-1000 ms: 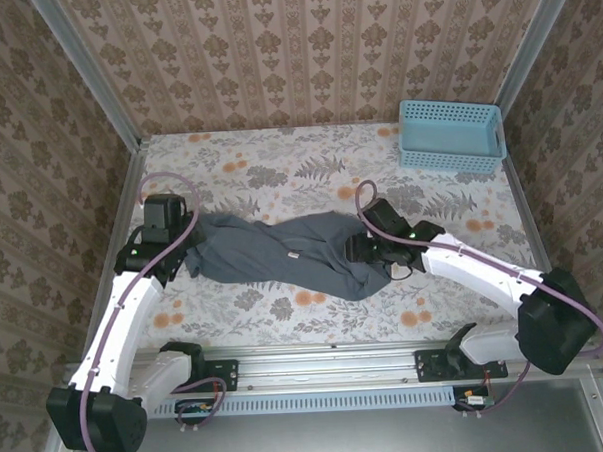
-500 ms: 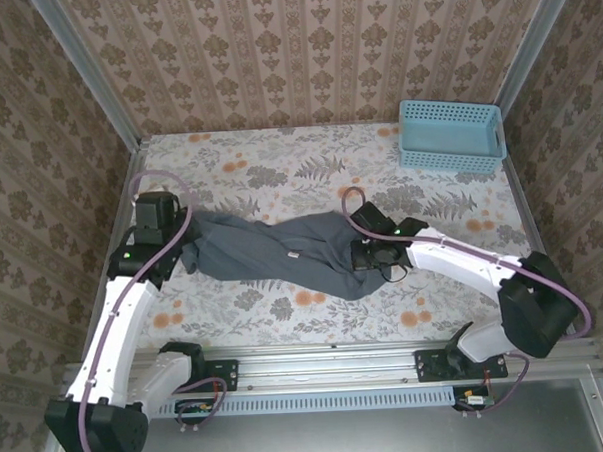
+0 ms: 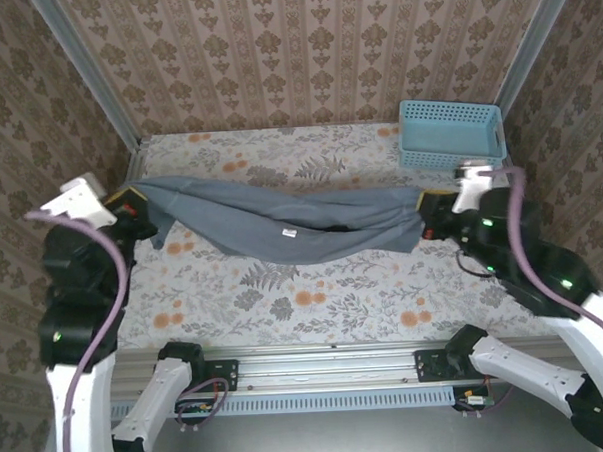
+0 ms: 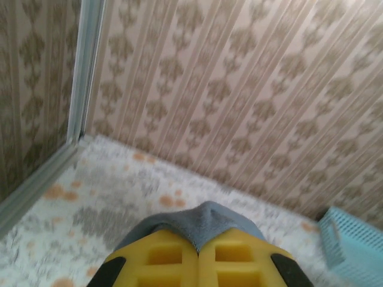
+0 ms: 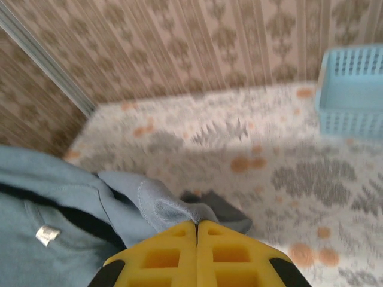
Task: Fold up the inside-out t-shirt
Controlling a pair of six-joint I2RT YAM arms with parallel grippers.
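Left tool [image 3: 130,199] is pinching one end of the inside-out t-shirt [image 3: 291,222]. On my left wrist feed its yellow pads [image 4: 161,257] are pressed together, with a ridge of grey fabric squeezed up between them. The right tool [image 3: 428,202] grips the other end: its pads [image 5: 233,257] meet flush, and a bunched grey edge is caught at their tips.

I am taking the light blue basket [image 3: 452,134] as my reference. The right tool sits near its front left corner, on the side toward the arm bases. From there the shirt runs as one long, stretched band away from the basket, across the floral tabletop [image 3: 315,295], to the left tool, which is well apart from the basket at the opposite side. The band sags along its lower edge about midway, and I cannot tell whether that edge touches the tabletop. A small white label [image 3: 290,231] shows on the fabric near that sag. The basket stands by the back wall, apart from the shirt.
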